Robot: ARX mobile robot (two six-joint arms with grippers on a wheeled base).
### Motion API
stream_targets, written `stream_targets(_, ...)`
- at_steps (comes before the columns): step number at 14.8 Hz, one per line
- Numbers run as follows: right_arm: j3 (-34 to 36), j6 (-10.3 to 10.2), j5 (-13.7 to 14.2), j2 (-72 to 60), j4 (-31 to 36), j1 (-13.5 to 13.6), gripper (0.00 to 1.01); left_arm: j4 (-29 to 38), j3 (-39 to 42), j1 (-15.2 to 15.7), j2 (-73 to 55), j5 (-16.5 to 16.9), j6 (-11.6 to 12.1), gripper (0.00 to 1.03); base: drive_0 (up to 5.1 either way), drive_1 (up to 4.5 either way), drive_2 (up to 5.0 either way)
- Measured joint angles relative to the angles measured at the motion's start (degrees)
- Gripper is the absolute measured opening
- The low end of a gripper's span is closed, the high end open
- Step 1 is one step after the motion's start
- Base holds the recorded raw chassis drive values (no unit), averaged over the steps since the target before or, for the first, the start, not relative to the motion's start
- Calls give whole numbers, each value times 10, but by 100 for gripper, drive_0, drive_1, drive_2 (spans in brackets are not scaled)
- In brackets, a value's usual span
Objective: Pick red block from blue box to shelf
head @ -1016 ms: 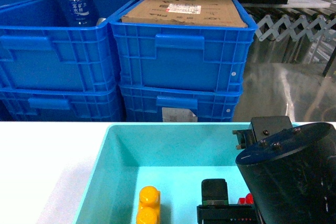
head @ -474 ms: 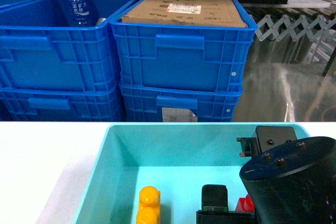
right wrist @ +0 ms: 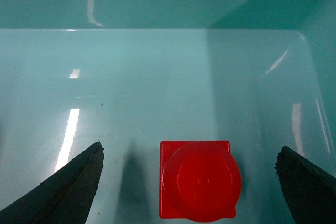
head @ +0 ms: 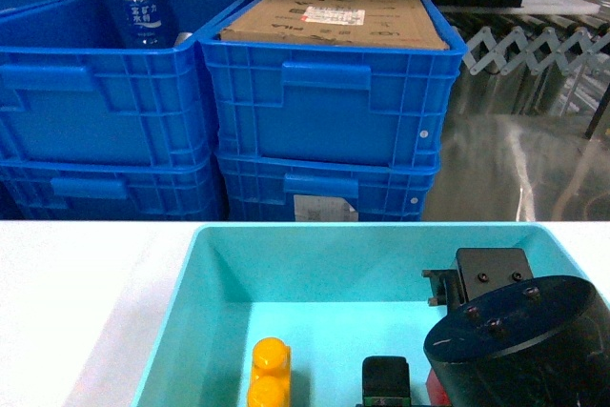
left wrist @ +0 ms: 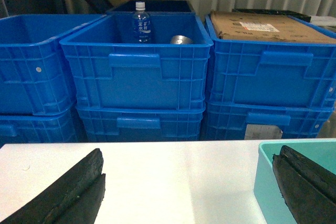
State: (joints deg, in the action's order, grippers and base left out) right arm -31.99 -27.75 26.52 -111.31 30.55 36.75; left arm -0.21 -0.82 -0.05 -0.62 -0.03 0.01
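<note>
My right gripper (right wrist: pixel 191 192) spread wide, straddling red block (right wrist: pixel 198 186) on blue box (right wrist: pixel 157 77) floor. Risk: glossy stud slips if I close off-centre.

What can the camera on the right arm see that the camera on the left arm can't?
Only the right wrist view shows the red block lying on the floor of the blue box, between the open fingers of the right gripper.

Only the left wrist view shows the stacked blue crates, a water bottle in one crate, a cardboard box, the white table and the open left gripper over it.

Both show the blue box; the left view catches just its corner.
</note>
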Motion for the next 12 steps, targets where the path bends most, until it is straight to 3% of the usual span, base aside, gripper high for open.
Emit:
stream_targets(5, 8, 4, -9, -24, 42, -8, 98, 0, 0, 0, 0, 0, 0, 98, 0, 0, 0)
stream_targets(6, 8, 4, -12, -30, 47, -9, 91, 0, 0, 0, 0, 0, 0, 98, 0, 0, 0)
stream_targets(7, 5, 8, -22, -42, 57, -12, 69, 0, 0, 0, 0, 0, 0, 98, 0, 0, 0)
stream_targets(8, 0, 24, -31, -62, 84, -16, 36, 0, 0, 0, 0, 0, 0, 98, 0, 0, 0)
stream_targets(9, -1, 44, -43, -71, 117, -21, 28, 0, 0, 0, 0, 0, 0, 98, 0, 0, 0)
stream_targets(11, 17, 128, -73, 22, 114, -72, 27, 0, 0, 0, 0, 0, 0, 98, 0, 0, 0)
stream_targets(12, 23, 146, -88, 65, 97, -80, 27, 0, 0, 0, 0, 0, 0, 98, 0, 0, 0)
